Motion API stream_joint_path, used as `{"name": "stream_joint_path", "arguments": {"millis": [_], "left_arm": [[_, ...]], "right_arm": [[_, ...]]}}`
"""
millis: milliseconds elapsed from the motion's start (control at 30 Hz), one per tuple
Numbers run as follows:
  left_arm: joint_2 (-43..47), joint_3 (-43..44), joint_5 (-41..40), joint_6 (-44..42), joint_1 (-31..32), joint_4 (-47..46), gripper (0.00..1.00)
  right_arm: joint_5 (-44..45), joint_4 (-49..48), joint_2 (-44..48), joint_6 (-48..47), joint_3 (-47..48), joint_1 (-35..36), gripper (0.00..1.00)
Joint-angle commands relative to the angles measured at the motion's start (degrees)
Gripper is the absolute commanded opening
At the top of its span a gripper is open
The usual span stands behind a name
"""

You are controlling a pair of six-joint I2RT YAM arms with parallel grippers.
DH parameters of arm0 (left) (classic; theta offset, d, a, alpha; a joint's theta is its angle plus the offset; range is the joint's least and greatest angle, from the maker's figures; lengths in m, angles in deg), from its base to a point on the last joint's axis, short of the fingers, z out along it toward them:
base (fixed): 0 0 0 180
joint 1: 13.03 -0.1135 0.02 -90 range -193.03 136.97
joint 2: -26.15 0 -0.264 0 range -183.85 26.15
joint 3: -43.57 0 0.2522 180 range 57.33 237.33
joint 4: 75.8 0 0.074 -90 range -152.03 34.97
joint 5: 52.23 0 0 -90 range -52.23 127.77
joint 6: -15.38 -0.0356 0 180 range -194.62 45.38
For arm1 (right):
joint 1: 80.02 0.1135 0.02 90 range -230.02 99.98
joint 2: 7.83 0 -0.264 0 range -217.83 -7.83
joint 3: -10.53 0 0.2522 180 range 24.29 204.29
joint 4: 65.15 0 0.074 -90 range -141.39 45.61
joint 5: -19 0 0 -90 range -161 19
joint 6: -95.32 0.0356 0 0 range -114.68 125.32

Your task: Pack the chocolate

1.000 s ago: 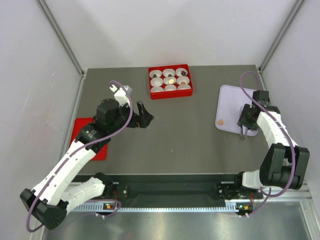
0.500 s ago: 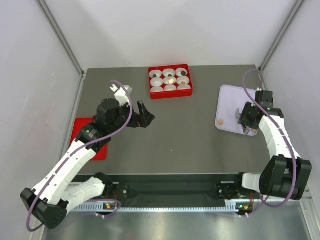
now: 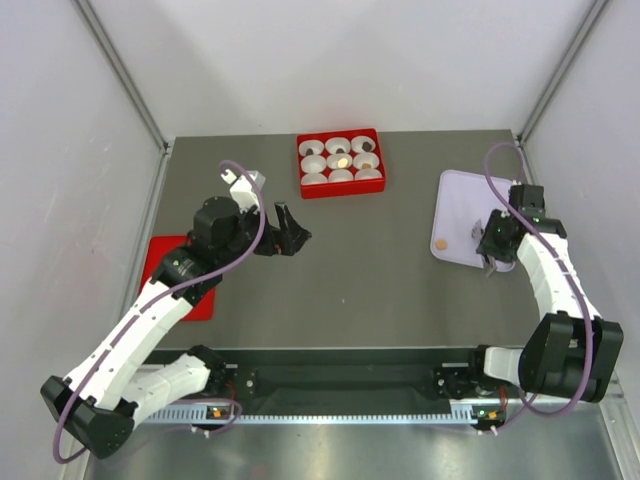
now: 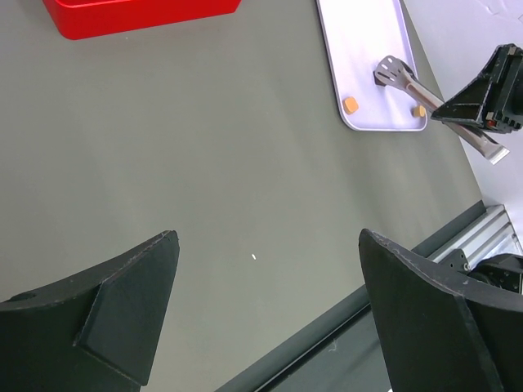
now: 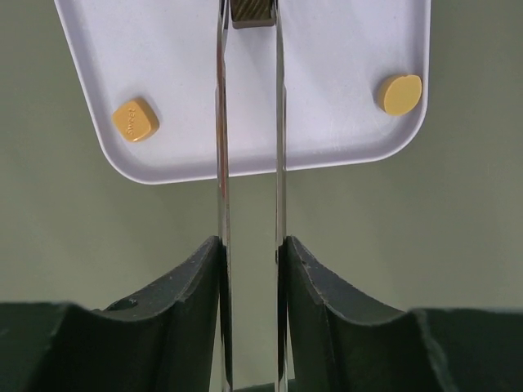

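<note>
The grey tabletop (image 3: 380, 270) carries a red box (image 3: 341, 191) of white paper cups (image 3: 314, 179) at its far edge and a white tray (image 3: 462, 190) on the right. The left claw (image 4: 268, 245) hangs released, its fingers wide apart. The right claw (image 5: 249, 245) is clenched on metal tongs (image 5: 221, 163) that point over the tray. Two tan-orange chocolates (image 5: 135, 120) lie flat near the tray's near corners, one squarish and one oval (image 5: 400, 93), the oval's long axis roughly along the tray's edge.

three chocolates (image 5: 135, 120) on the tray (image 3: 465, 205) at right, box of cups (image 3: 341, 191) at far centre
</note>
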Motion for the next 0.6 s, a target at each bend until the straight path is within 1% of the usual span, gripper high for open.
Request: {"name": "stream_joint_path", "arguments": {"millis": [0, 100, 433, 533, 567], "left_arm": [[-0.5, 1.0, 0.6, -0.1, 0.0, -3.4, 0.96], [-1.0, 1.4, 0.6, -0.2, 0.0, -3.5, 0.96], [-2.3, 2.4, -1.3, -1.5, 0.0, -2.6, 0.96], [-2.3, 2.9, -2.2, -1.8, 0.0, -2.4, 0.96], [-2.3, 3.0, -2.5, -1.9, 0.0, -2.2, 0.96]], "right_arm": [[0.6, 0.6, 2.1, 0.2, 3.2, 0.9, 0.28], [0.7, 1.2, 1.8, 0.6, 5.5, 2.0, 0.26], [2.9, 1.5, -0.3, 3.1, 11.7, 8.9, 0.25], [4.0, 0.6, -1.5, 5.5, 15.1, 14.6, 0.25], [4.2, -1.1, -2.4, 6.2, 16.8, 16.2, 0.25]]}}
